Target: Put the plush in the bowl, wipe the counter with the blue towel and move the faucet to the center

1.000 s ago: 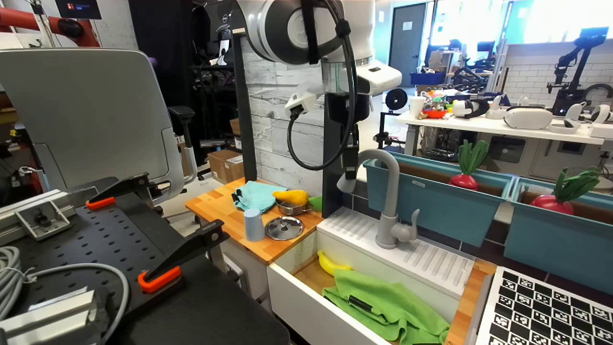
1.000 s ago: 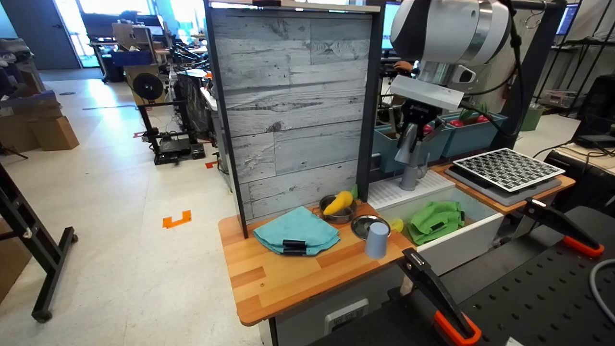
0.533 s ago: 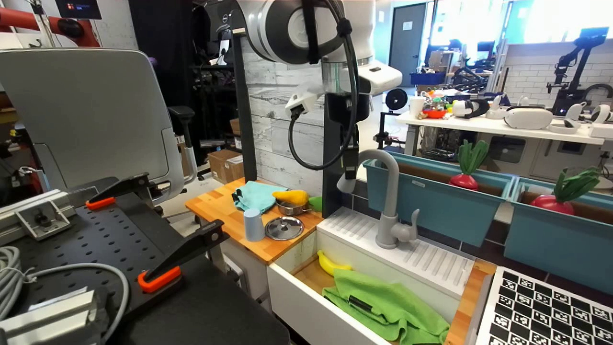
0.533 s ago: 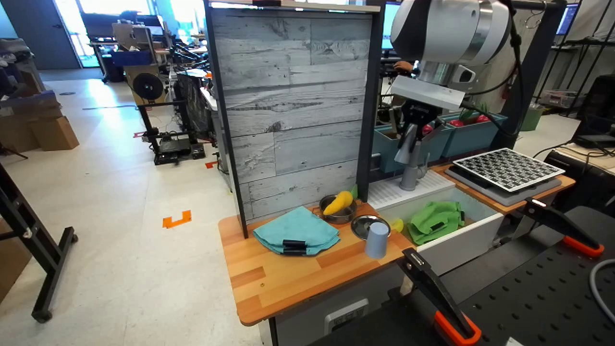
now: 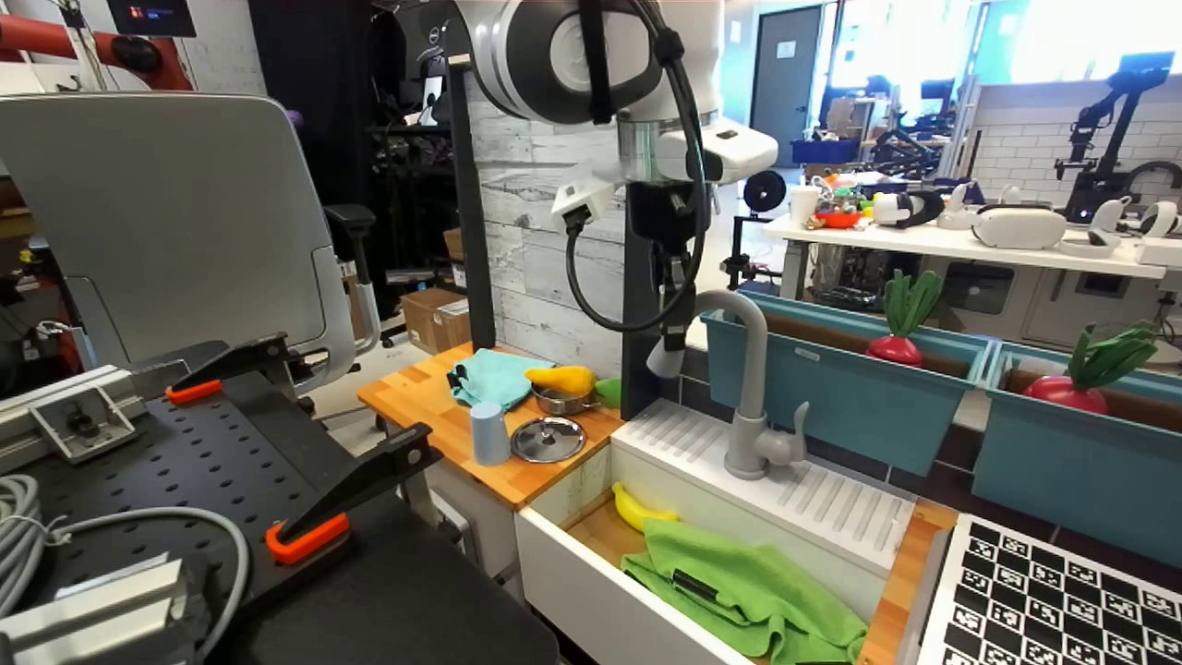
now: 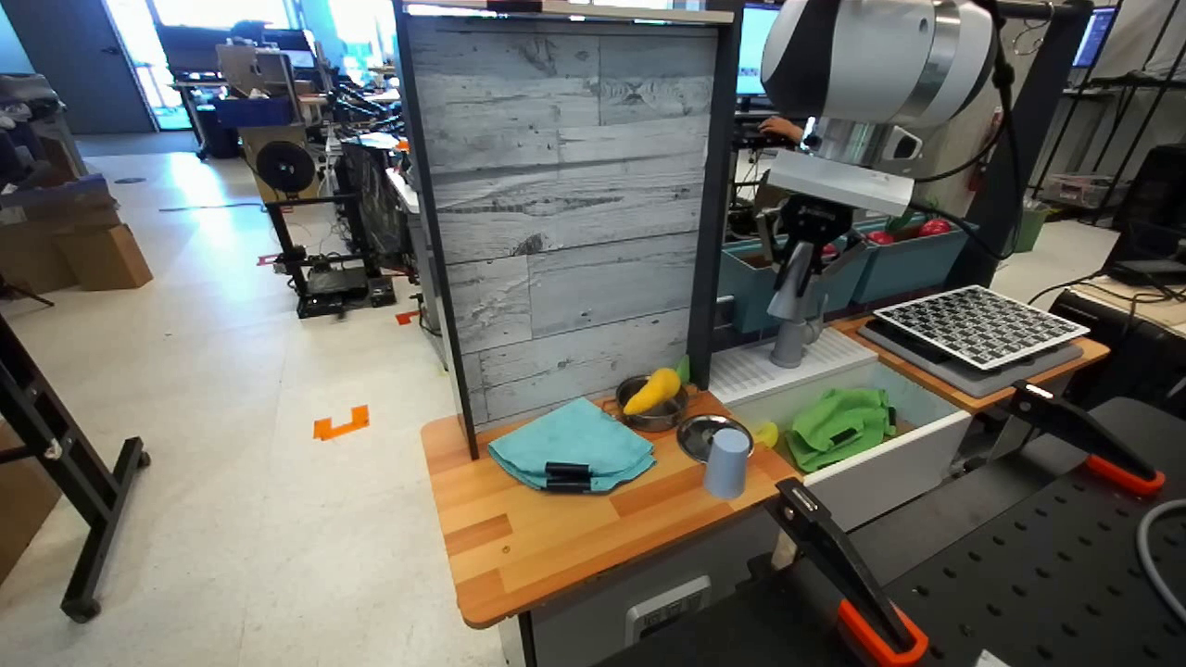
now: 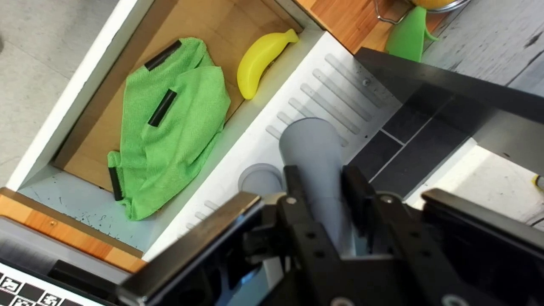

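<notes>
The grey faucet stands behind the sink, and its tall arched neck (image 5: 755, 369) shows in an exterior view. My gripper (image 5: 676, 334) is at the spout's end, in an exterior view also (image 6: 793, 270). In the wrist view the gripper (image 7: 321, 176) has a finger on each side of the grey spout (image 7: 312, 142), closed against it. The yellow plush (image 6: 653, 391) with a green leaf rests in the metal bowl (image 6: 656, 421). The blue towel (image 6: 570, 445) lies folded on the wooden counter (image 6: 519, 537), left of the bowl in an exterior view.
A pot lid (image 5: 548, 440) and a blue cup (image 5: 489, 434) stand on the counter. A yellow banana (image 7: 260, 63) and a green towel (image 7: 174, 131) lie in the sink. Blue planters (image 5: 831, 388) stand behind the faucet. A wall panel (image 6: 565, 185) rises behind the counter.
In the last half second the arm and gripper have shifted slightly, to the right in an exterior view, and the spout has swung a little with them. The plush and blue towel have not moved.
</notes>
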`<act>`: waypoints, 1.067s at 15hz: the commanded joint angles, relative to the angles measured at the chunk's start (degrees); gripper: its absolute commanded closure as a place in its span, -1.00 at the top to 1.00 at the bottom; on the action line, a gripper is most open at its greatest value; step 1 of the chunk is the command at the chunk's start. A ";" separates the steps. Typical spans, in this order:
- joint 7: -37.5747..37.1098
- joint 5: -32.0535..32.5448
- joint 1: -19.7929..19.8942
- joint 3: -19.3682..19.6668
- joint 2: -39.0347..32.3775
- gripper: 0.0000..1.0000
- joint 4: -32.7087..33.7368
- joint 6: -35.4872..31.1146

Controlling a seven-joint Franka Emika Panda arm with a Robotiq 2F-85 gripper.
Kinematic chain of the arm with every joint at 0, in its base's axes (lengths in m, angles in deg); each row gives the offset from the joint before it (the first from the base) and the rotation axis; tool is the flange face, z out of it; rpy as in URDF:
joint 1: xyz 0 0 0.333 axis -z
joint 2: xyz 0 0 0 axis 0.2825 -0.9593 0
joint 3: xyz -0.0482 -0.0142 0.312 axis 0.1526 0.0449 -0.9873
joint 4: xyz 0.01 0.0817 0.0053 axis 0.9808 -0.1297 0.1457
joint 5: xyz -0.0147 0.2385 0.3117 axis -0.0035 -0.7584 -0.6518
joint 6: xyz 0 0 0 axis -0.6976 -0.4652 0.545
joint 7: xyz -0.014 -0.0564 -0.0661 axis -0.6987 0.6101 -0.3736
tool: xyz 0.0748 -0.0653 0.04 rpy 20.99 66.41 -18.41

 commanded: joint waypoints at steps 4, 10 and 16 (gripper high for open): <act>4.63 2.19 2.15 -0.20 -0.16 -0.86 -1.85 0.11; 6.37 1.99 3.51 0.00 -0.67 -0.86 -2.38 0.20; 8.65 1.25 6.25 -1.17 -0.78 -0.86 -1.89 1.42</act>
